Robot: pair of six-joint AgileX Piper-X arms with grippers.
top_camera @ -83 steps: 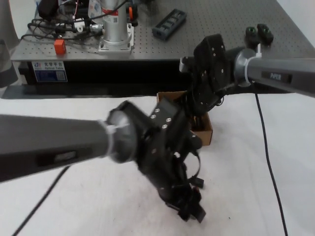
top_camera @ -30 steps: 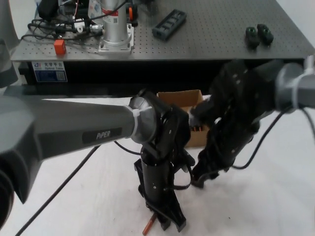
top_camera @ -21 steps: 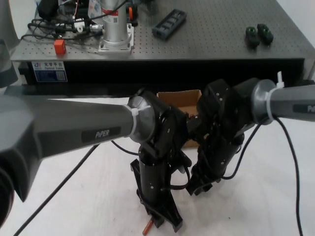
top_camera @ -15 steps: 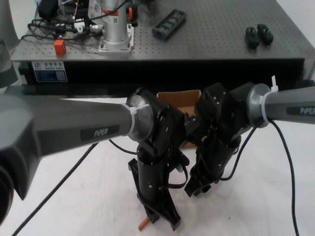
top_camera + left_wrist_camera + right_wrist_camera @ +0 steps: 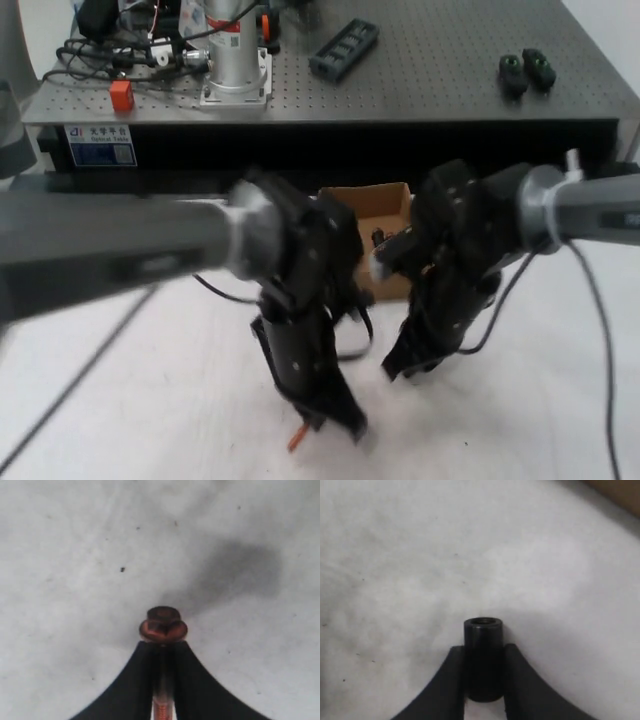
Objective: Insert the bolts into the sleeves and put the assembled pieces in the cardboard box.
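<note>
Leftward across the high view's lower centre we have swung our left gripper [image 5: 163,649], clamped on the copper bolt [image 5: 163,625], while our right gripper [image 5: 483,651] pinches the black sleeve [image 5: 483,662] below the cardboard box [image 5: 380,205], so we judge insertion next.

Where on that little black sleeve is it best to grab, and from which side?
Pinch the sleeve by its curved sides, coming from its rear end, as the right end effector does: that leaves its open hole facing outward for the bolt.
</note>
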